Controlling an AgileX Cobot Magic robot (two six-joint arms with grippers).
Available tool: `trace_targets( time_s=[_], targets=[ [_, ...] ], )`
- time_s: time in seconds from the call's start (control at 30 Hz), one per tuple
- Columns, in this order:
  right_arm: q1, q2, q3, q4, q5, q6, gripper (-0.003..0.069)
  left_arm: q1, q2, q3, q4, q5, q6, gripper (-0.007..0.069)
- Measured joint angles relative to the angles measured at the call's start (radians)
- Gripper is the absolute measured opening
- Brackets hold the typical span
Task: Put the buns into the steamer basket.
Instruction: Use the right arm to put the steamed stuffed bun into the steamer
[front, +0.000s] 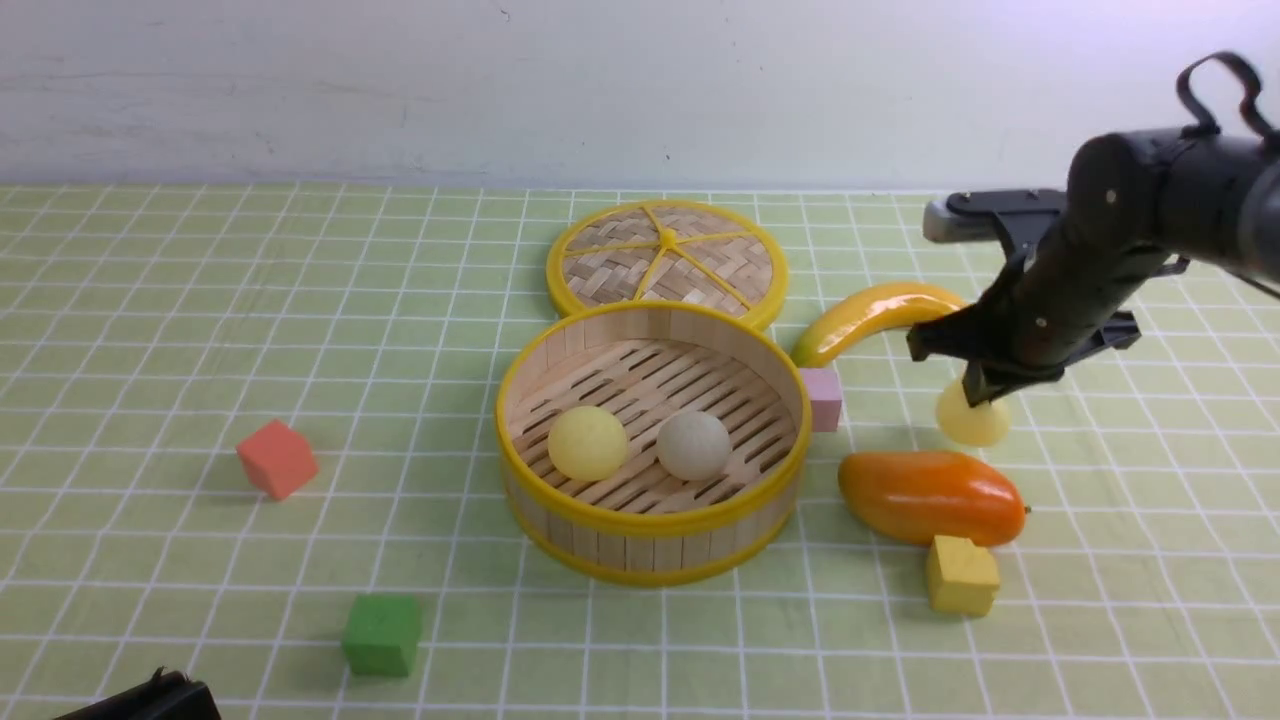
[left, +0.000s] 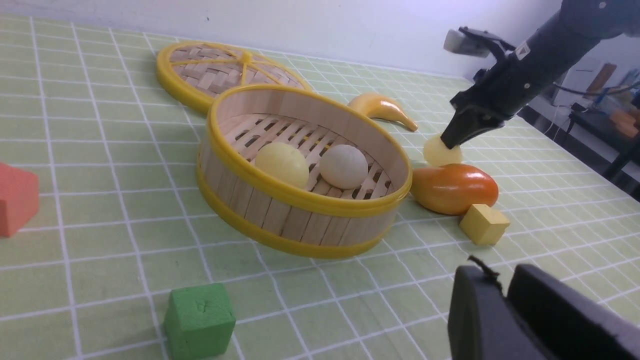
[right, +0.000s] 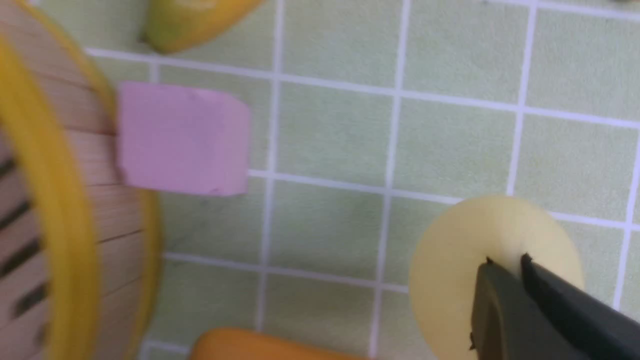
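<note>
The right gripper (front: 985, 392), its black fingers pressed together, touches the top of a smooth pale yellow bun (front: 972, 420) just beside the glossy orange mango (front: 930, 497). Another yellow bun (front: 587, 442) and an off-white bun (front: 693, 445) sit inside the round bamboo steamer basket (front: 650, 545). The left gripper (left: 502, 280) is closed and empty.

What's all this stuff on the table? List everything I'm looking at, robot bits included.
steamer basket: one, bamboo with yellow rims, centre.
buns: three; pale yellow and off-white inside basket; third bun, pale yellow, right of it.
lid: one, woven, yellow-rimmed, behind basket.
banana: one, yellow, right of lid.
mango: one, orange, right of basket.
cubes: four; pink beside basket's right wall, yellow before mango, red left, green front-left.
tablecloth: one, green with white grid, under everything.
right end effector: black, closed on third bun's top.
left end effector: black, fingers together, empty, front-left corner.
</note>
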Motion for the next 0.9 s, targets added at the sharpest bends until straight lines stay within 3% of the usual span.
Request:
trace_targets(
  time_s=[0.3,0.6,0.8,0.83,0.87,0.9],
  targets=[
    [0.208,-0.043,-0.058,0.297,-0.152,-0.241,0.0004,0.0,0.0,0.0,0.0,0.0,0.0,0.0094],
    [0.28,0.183,-0.205,0.333,-0.22,-0.268,0.0022,0.0,0.0,0.0,0.0,0.0,0.0,0.0108],
    [0.28,0.239,-0.226,0.333,-0.262,-0.269,0.0118,0.0,0.0,0.0,0.0,0.0,0.0,0.0113],
    [0.28,0.239,-0.229,0.333,-0.269,-0.269,0.0193,0.0,0.0,0.0,0.0,0.0,0.0,0.0113],
    [0.28,0.239,-0.23,0.333,-0.269,-0.269,0.0203,0.0,0.0,0.0,0.0,0.0,0.0,0.0114],
    [0.279,0.229,-0.232,0.333,-0.263,-0.269,0.0275,0.0,0.0,0.0,0.0,0.0,0.0,0.0116]
  ],
)
